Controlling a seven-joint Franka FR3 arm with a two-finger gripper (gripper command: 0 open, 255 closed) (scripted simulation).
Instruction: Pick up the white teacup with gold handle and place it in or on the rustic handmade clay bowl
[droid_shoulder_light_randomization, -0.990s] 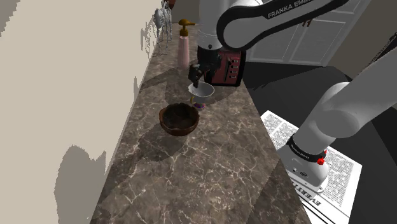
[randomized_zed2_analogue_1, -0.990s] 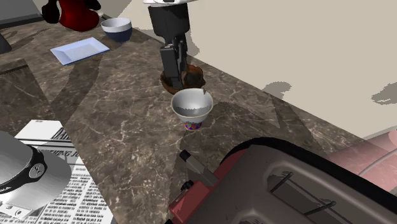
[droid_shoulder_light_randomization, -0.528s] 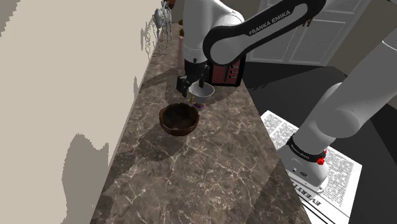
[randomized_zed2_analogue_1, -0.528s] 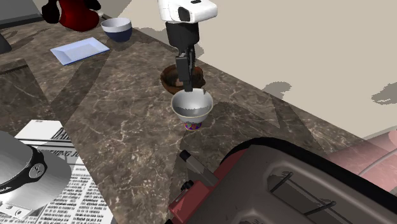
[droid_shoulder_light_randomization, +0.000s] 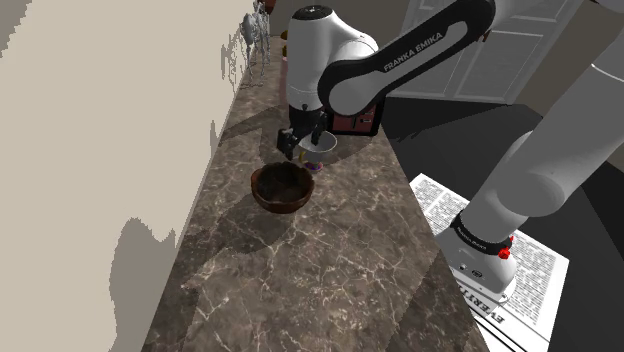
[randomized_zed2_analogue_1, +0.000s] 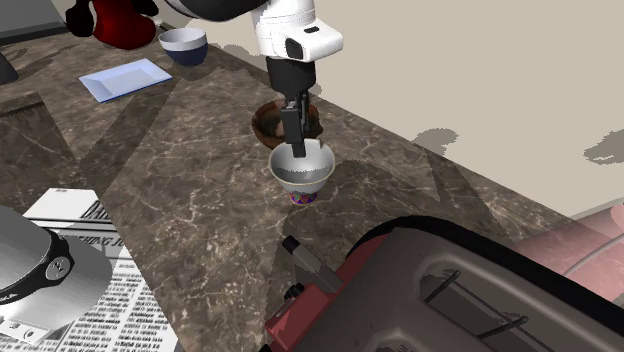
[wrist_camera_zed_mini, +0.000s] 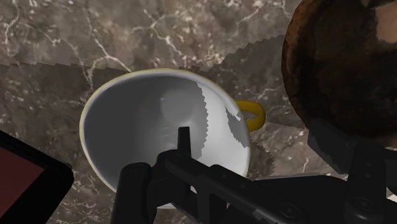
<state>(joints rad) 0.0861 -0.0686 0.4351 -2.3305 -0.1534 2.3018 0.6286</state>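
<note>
The white arm (droid_shoulder_light_randomization: 530, 170) is arching high and folding back toward the shoulder view's left, with its wrist (droid_shoulder_light_randomization: 318, 45) bending down. The black gripper (droid_shoulder_light_randomization: 300, 143) is pointing almost straight downward. In the wrist view its two fingers (wrist_camera_zed_mini: 184, 143) are standing well apart.

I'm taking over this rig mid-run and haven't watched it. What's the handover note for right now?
Gripper: open and holding nothing. It is low over the white teacup, with its fingers apart, apparently on either side of the rim near the gold handle.
Teacup: upright on the marble countertop, close beside the dark brown bowl.
Bowl: upright and empty.
Done: the gripper is lined up at the cup.
Left: close on the cup, lift it, carry it to the bowl and set it inside.
</note>
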